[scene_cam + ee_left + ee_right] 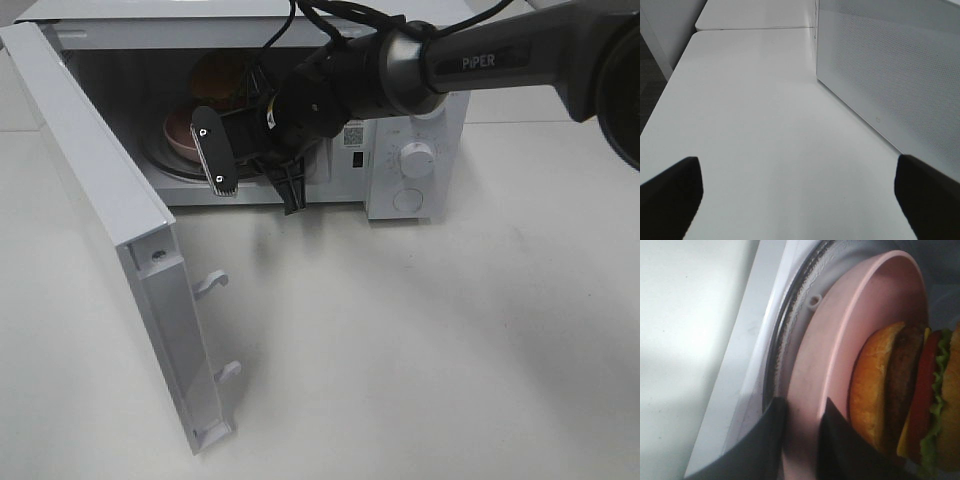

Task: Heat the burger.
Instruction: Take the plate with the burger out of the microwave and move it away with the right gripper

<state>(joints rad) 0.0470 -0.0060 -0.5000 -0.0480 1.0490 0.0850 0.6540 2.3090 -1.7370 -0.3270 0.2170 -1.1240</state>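
Note:
The burger [910, 395], with a golden bun, dark patty, tomato and lettuce, lies on a pink plate [840, 340] inside the open microwave [415, 160]. In the high view the burger [215, 75] and the plate [178, 135] show only partly behind my right arm. My right gripper [801, 440] reaches into the oven and is shut on the plate's rim, one finger on each side of it; in the high view the gripper [205, 140] is at the oven's opening. My left gripper [800, 200] stands open above the bare table with nothing between its fingers [670, 195]. It is out of the high view.
The microwave door [110, 200] stands swung wide open to the left, its latch hooks [212, 284] sticking out over the table. Its perforated outer face [890, 75] is close beside my left gripper. The control dials [416, 158] are on the oven's right front.

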